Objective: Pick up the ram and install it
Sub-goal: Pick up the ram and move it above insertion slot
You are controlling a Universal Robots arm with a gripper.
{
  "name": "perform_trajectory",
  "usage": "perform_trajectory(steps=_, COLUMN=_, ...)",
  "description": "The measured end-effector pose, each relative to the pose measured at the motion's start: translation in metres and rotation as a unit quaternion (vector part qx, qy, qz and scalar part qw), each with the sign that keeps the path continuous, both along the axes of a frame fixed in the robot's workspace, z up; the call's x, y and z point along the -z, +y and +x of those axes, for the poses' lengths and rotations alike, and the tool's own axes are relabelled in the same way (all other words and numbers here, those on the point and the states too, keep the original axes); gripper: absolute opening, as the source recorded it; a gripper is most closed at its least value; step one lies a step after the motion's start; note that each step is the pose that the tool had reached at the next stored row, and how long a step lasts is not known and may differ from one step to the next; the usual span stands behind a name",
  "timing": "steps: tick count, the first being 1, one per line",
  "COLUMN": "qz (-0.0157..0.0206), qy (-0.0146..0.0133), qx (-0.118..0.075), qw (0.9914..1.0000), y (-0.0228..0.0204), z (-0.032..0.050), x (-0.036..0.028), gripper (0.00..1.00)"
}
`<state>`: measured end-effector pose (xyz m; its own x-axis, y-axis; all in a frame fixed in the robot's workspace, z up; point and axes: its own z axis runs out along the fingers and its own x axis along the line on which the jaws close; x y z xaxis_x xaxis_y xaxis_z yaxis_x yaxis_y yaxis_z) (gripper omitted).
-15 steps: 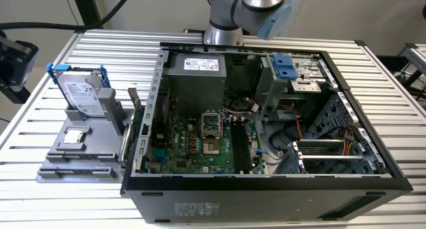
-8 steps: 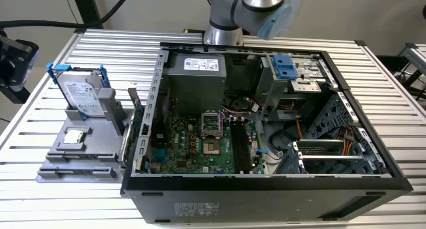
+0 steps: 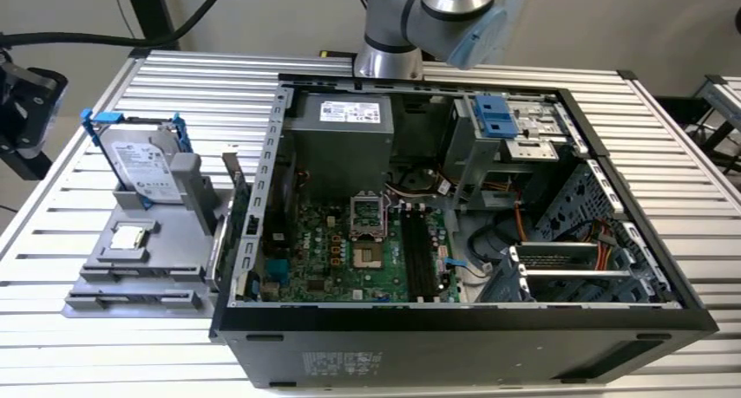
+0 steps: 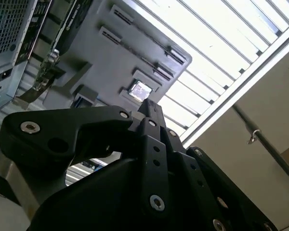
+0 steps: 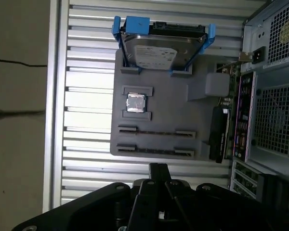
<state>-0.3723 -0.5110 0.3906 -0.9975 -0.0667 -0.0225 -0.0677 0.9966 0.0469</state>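
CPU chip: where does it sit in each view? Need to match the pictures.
Exterior view: CPU chip on the grey tray, at the exterior view's left of the computer case, nearer the camera than the hard drive.
First wrist view: chip on the tray, between the hard drive and the two long slots.
Second wrist view: chip on the tray, just past the hand.
Shared landmark: the grey tray.

Arm (image 3: pixel 391 34) raised; gripper (image 5: pixel 158 168) jaws together, holding nothing
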Motion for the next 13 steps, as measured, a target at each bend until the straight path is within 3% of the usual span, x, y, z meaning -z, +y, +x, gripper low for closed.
perform_trajectory(steps=3, qz=0.0, qy=0.0, qx=-0.027, qw=0.99963, y=-0.0001, z=0.0001, x=0.0, gripper=0.0)
perform_trajectory(steps=7, qz=0.0, qy=0.0, qx=-0.063, qw=0.99802, y=0.0, z=0.0, x=0.0, gripper=0.0)
perform_trajectory(steps=10, qz=0.0, qy=0.0, qx=-0.091, qw=0.99589, y=-0.0001, z=0.0001, x=0.0, gripper=0.0)
perform_trajectory(steps=13, qz=0.0, qy=0.0, qx=-0.118, qw=0.99302, y=0.0, z=0.0, x=0.0, gripper=0.0)
